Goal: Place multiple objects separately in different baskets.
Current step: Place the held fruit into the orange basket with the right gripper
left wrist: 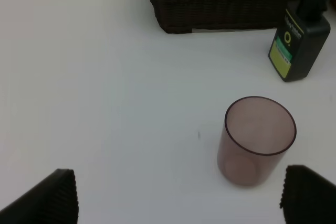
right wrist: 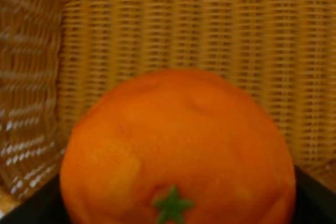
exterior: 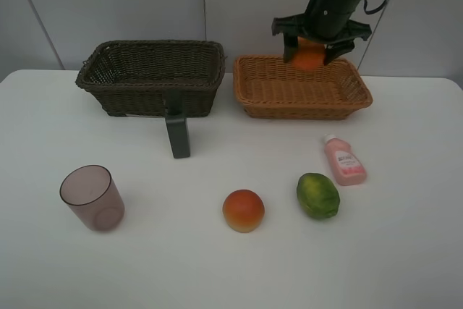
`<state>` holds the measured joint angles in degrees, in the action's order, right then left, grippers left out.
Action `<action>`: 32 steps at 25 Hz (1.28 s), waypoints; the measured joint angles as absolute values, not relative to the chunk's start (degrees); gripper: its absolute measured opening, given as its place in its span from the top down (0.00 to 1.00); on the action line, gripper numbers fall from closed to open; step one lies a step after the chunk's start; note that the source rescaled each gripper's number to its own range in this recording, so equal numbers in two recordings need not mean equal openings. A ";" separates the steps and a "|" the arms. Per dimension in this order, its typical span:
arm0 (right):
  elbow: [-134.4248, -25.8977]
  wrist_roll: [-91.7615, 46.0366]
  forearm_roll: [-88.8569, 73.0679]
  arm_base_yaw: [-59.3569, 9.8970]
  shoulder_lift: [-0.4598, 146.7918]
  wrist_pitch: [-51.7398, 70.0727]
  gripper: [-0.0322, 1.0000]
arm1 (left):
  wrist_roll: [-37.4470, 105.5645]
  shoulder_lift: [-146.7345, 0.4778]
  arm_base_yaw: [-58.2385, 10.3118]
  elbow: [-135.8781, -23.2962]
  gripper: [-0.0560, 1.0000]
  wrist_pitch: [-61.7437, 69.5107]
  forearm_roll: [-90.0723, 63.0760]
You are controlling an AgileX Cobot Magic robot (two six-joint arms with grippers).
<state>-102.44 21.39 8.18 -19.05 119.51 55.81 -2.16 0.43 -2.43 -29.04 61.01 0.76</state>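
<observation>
One mandarin (exterior: pixel 309 58) grasped by right pincer (exterior: pixel 311 51) over tan basket (exterior: pixel 304 108) (left pincer (left wrist: pixel 181 196) spread wide).

orange mandarin (right wrist: pixel 178 145) blurred, cropped by the edge, tan basket (left wrist: pixel 226 3) only partly in frame

Bright, even, diffuse light falls from above on the white worktop (exterior: pixel 405 251). Shadows are faint and soft, as beside the mauve cup (exterior: pixel 92 197). The high view is sharp. In the right wrist view the close mandarin (right wrist: pixel 178 150) is blurred and the tan basket (right wrist: pixel 210 24) weave is smeared.
</observation>
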 joint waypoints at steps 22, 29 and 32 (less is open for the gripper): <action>-104.67 21.34 10.95 -15.27 132.68 46.52 0.26 | -2.16 0.43 -2.43 -29.04 0.00 61.01 0.76; -104.67 21.34 11.45 -16.22 128.42 50.79 0.06 | -2.16 0.43 -2.43 -29.04 0.00 61.01 0.76; -104.74 19.71 12.27 -17.80 125.38 56.79 0.05 | -2.16 0.43 -2.43 -29.04 0.00 61.01 0.76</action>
<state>-104.74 19.71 12.27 -17.80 125.38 56.79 -2.16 0.43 -2.43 -29.04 61.01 0.76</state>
